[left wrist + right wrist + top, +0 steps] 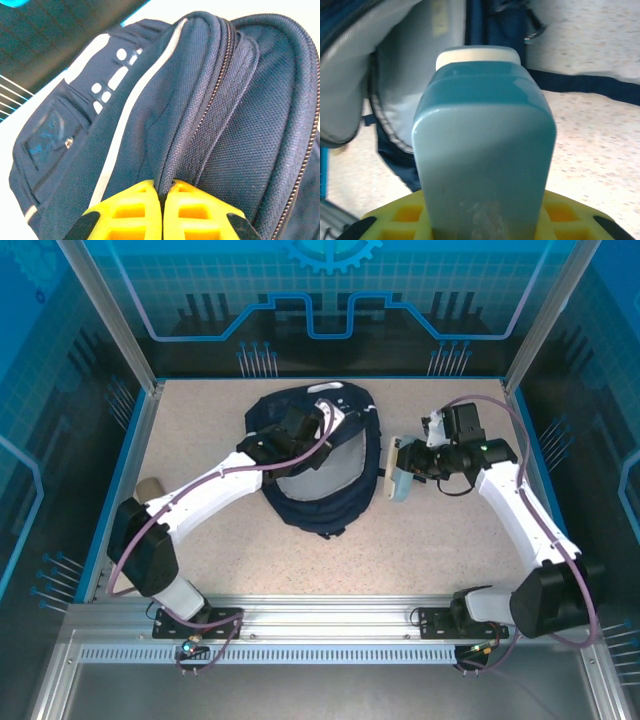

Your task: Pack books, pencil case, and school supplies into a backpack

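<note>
The navy backpack [320,480] lies mid-table with its flap lifted and its pale grey lining showing. My left gripper [305,428] is over its top, shut on a fold of navy fabric beside the zipper [212,95]; the yellow fingertips [142,200] pinch that fold in the left wrist view. My right gripper [408,468] hovers just right of the backpack, shut on a teal plastic box with a white end [482,130], whose white end faces the backpack's open mouth [405,75]. The tan pencil case [150,487] lies at the table's left edge. The books are out of view.
A dark backpack strap [585,85] trails over the speckled tabletop [420,550] to the right of the bag. Blue walls and metal posts [130,350] fence the table at the sides and back. The arms' bases sit on the near rail [320,620].
</note>
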### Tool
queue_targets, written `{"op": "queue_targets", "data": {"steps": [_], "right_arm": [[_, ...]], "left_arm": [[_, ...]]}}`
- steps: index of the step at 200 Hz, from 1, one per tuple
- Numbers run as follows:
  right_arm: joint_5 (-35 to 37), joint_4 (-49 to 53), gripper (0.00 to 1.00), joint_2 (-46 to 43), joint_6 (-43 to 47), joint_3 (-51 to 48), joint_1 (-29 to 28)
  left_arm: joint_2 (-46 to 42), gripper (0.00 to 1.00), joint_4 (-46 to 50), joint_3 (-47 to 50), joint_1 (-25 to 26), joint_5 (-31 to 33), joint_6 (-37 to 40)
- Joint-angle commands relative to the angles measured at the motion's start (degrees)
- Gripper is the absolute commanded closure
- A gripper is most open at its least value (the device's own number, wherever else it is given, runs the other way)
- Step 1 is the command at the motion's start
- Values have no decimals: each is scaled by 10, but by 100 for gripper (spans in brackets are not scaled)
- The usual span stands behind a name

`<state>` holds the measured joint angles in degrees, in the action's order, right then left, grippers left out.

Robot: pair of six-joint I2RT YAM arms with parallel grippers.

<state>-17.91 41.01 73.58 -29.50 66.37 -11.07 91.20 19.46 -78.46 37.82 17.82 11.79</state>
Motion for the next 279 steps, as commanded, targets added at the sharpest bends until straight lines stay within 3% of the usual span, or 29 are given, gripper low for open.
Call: {"op": "queue_targets", "data": {"steps": [1, 26, 81, 122, 149, 205, 229, 244, 264, 279], "right_arm": [[-92, -84, 75, -18, -73, -31, -25], [-124, -168, 75, -9, -157, -64, -54], [-106, -325, 74, 69, -327, -79, -103], [-45, -368, 73, 156, -376, -25, -139], [-22, -454, 74, 228, -417, -9, -153], [30, -535, 72, 360, -420, 76, -198], [7, -552, 67, 415, -438, 108, -202], [-28, -561, 58, 431, -456, 110, -197], [-30, -556, 42, 400, -452, 74, -188], [-29, -529, 38, 361, -440, 44, -178]], "left_arm": [[-22, 100, -111, -26, 6, 18, -68], [-2, 100, -80, -77, 12, 12, -80], [9, 100, -51, -127, 28, 10, -108], [3, 100, -32, -147, 28, -5, -141], [9, 100, -8, -172, 28, -16, -156], [22, 100, 13, -197, 28, -16, -189], [27, 100, 19, -198, 25, -16, -201], [30, 100, 23, -197, 22, -22, -204], [34, 100, 30, -197, 13, -40, -209], [40, 100, 36, -197, 5, -56, -214]]}}
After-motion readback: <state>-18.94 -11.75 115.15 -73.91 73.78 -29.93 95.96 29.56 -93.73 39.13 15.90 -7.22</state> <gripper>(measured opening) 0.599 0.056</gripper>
